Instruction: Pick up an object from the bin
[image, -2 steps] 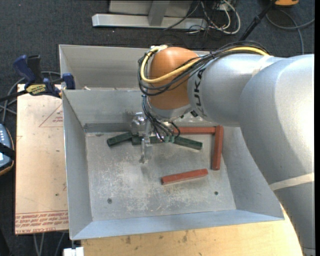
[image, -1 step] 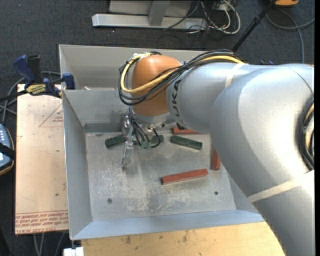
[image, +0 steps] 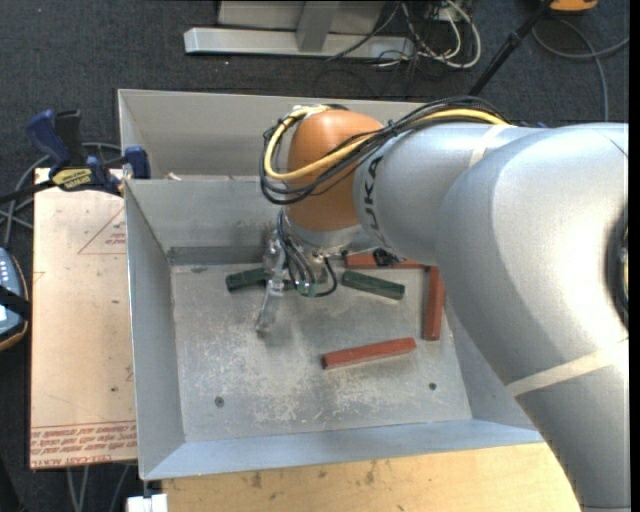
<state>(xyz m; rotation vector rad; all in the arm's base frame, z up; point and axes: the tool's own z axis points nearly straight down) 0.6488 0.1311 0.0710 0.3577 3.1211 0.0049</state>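
The bin (image: 150, 330) had a grey, dusty floor with only a few things on it, most of them in its far half. At the left lay a dark green stick (image: 243, 282), nearly level across the view, and its right end went under the gripper (image: 268, 315). The gripper stood in the middle of the bin, low over the floor, just in front of that end of the stick. Whether it was spread or pressed together could not be told, because the orange cover (image: 325, 170) and the cables (image: 270, 160) above it blocked the look. Just to the right lay a second green stick (image: 375, 286), a little tilted. Nearer to the front lay a red-brown bar (image: 368, 353), well apart from the gripper. A second red-brown bar (image: 432, 305) lay beside the right wall, pointing from front to back. A third red-brown bar (image: 385, 260) was partly covered by the arm (image: 480, 220).
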